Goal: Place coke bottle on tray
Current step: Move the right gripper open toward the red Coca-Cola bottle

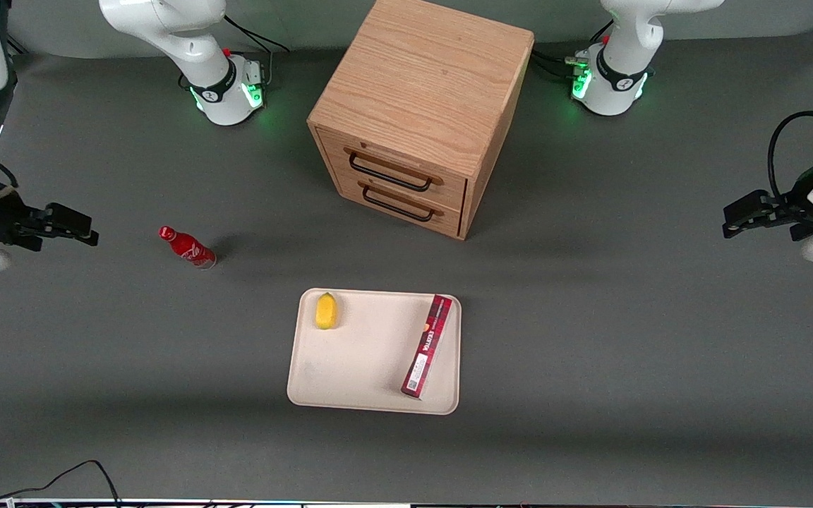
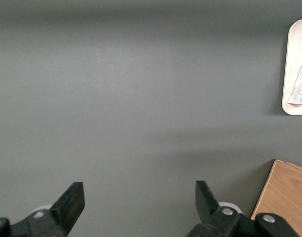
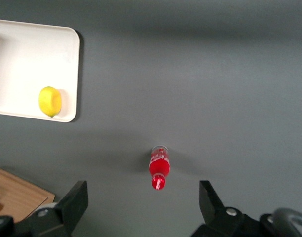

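Grey desk [image 1: 590,339] fills the front view, where the coke bottle [image 1: 188,248] stands upright off the tray [image 1: 357,360], toward my working end, and my gripper [image 1: 85,229] hangs above the desk edge there, holding nothing; on the tray a lemon [image 1: 326,310] sits in a corner nearer the drawer cabinet [image 1: 417,106] and a long red box [image 1: 428,346] lies along one short edge. From my wrist, the bottle [image 3: 159,167] stands below between my wide-spread fingers [image 3: 74,200], apart from the tray [image 3: 22,54].

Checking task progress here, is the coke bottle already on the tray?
No, the coke bottle stands on the bare table, away from the tray, toward the working arm's open tool.
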{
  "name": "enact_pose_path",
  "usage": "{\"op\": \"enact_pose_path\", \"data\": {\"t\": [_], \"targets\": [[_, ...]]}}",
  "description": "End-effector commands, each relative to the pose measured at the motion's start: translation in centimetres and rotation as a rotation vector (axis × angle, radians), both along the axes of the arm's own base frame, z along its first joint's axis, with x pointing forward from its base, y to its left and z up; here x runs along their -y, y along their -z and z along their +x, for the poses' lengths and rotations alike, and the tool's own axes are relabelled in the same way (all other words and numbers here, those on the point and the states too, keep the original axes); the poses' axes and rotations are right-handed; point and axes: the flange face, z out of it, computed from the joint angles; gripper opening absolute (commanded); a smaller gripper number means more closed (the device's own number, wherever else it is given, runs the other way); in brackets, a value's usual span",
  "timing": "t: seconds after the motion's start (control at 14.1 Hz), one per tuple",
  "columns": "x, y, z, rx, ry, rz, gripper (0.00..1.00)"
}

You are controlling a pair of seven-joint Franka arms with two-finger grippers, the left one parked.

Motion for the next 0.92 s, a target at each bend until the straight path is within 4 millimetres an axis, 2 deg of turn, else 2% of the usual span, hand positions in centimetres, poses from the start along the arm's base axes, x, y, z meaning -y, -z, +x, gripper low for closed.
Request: {"op": "enact_pose_path", "data": {"t": [0.0,0.35,0.42,0.64,0.85], "targets": [[-0.1,4.1,-3.4,0.029,0.013,-0.003,1.00],[0.1,12.1,-7.8,0.111,0.026,0.007,1.00],[0.1,13.7,-8.4,0.113,0.028,0.008,0.94],[0.4,15.8,-10.0,0.084,0.037,0.011,0.87],[0.5,17.4,-11.3,0.067,0.039,0.012,0.73]]}}
